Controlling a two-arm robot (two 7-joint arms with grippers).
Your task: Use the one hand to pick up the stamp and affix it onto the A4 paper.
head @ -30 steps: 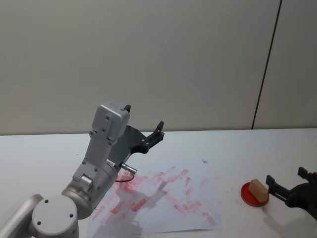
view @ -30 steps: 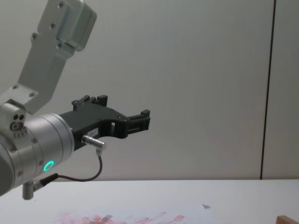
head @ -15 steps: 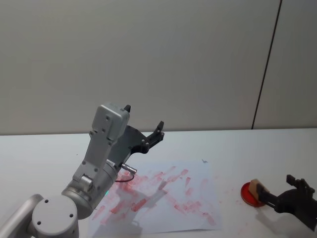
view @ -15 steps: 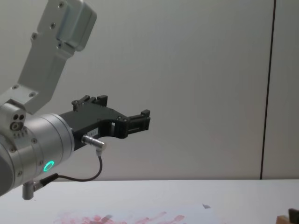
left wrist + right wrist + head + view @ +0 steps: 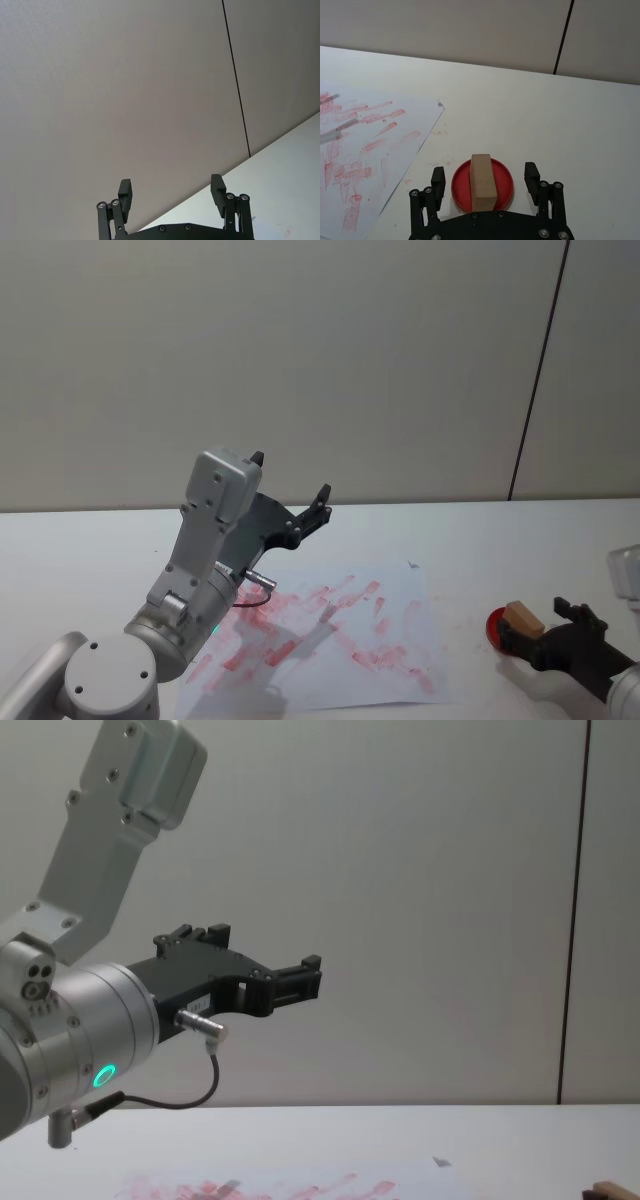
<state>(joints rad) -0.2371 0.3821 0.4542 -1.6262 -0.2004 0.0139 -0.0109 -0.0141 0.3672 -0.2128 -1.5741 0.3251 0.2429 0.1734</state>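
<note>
The stamp (image 5: 483, 181), a small light-brown wooden block, lies on a round red ink pad (image 5: 506, 192) at the table's right. My right gripper (image 5: 484, 174) is open, one finger on each side of the pad, with the stamp between them and untouched. From the head view the stamp (image 5: 522, 618) sits just ahead of the right gripper (image 5: 538, 628). Left of it lies the A4 paper (image 5: 340, 640), a white sheet smeared with red-pink marks, also seen as the A4 paper (image 5: 365, 150). My left gripper (image 5: 290, 477) hangs open, raised above the paper's far left.
The big left arm (image 5: 200, 570) with its green ring and cable stands over the left part of the paper. A bare white table (image 5: 470, 540) lies between paper and ink pad. A grey wall with a dark vertical seam (image 5: 535, 370) stands behind.
My right gripper has moved in from the right edge toward the ink pad, and its fingers now straddle the stamp. The stamp and the left arm have not moved.
</note>
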